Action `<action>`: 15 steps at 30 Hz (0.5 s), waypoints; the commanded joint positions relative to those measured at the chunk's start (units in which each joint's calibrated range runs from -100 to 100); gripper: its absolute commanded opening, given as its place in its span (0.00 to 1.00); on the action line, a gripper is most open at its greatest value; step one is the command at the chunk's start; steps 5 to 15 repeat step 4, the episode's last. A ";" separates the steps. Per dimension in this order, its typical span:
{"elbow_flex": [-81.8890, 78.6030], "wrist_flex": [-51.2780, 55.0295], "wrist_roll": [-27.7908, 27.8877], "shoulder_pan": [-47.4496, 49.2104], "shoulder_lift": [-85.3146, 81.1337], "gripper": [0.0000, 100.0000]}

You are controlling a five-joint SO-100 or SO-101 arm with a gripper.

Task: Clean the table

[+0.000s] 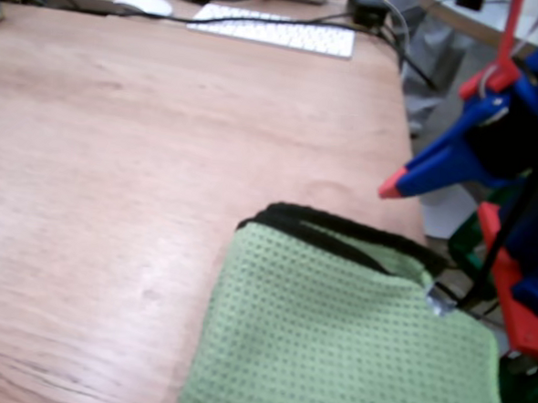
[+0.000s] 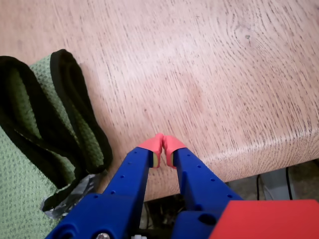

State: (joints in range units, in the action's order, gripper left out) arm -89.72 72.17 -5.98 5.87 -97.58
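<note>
Gripper [image 2: 163, 149]: wrist view, 6 o'clock; red-tipped blue fingers pressed together, holding nothing, above the table edge.
Cloth [image 1: 352, 344]: green waffle weave, black-bordered, folded at 5 o'clock in the fixed view.
Table [image 1: 144, 157]: fills both views; grain runs left-right in the fixed view.
Fixed view only: keyboard [image 1: 275, 30], mouse [image 1: 144, 4] at 12 o'clock.
Writing: none legible.

A folded green cloth [image 1: 352, 344] with black trim lies at the counter's near right corner (waffle-textured); a white keyboard [image 1: 278, 31] and mouse [image 1: 142, 4] sit along the far edge.
</note>
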 commanded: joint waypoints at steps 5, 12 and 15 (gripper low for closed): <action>0.29 -0.83 -0.20 -0.46 -0.19 0.00; 0.29 -0.83 -0.20 -0.46 -0.19 0.00; 0.29 -0.83 -0.20 -0.46 -0.19 0.00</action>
